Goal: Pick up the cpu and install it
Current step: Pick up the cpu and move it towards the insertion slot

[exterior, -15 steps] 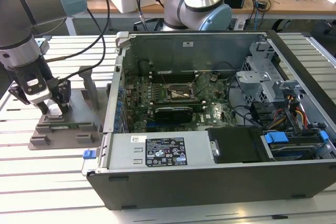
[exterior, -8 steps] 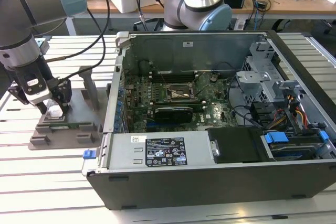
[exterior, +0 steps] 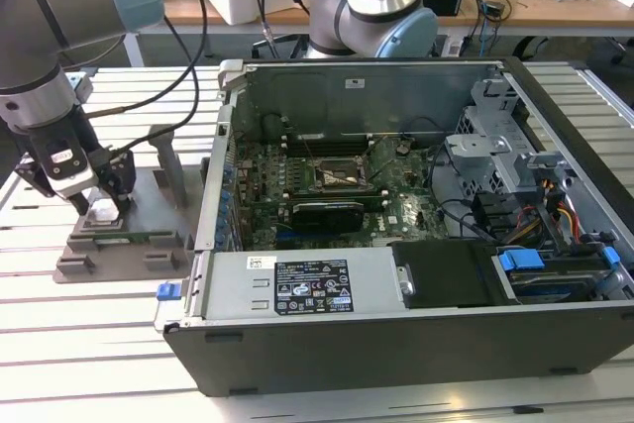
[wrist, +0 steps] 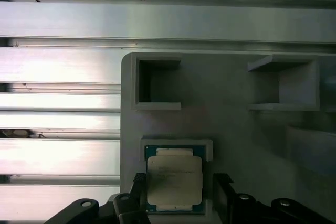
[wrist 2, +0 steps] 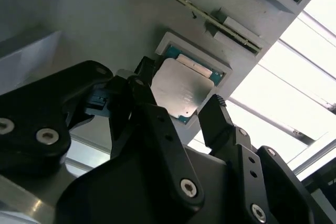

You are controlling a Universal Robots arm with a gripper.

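Slatted worktop (wrist: 58, 24) carries a grey holder (wrist: 236, 129) whose recess keeps the cpu (wrist: 174, 179) square; fingers (wrist 2: 220, 124) of the gripper (wrist 2: 179, 86) straddle it, spread, clasping nothing.

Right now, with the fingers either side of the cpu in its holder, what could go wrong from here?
1. The gripper straddles the cpu, which lies flat in a tight recess of the grey holder. The fingers may catch the recess rim rather than the chip's thin edges.
2. An off-centre pinch could tilt the chip on lifting.
3. The black cable looping off the arm hangs near the open computer case and may snag its wall.
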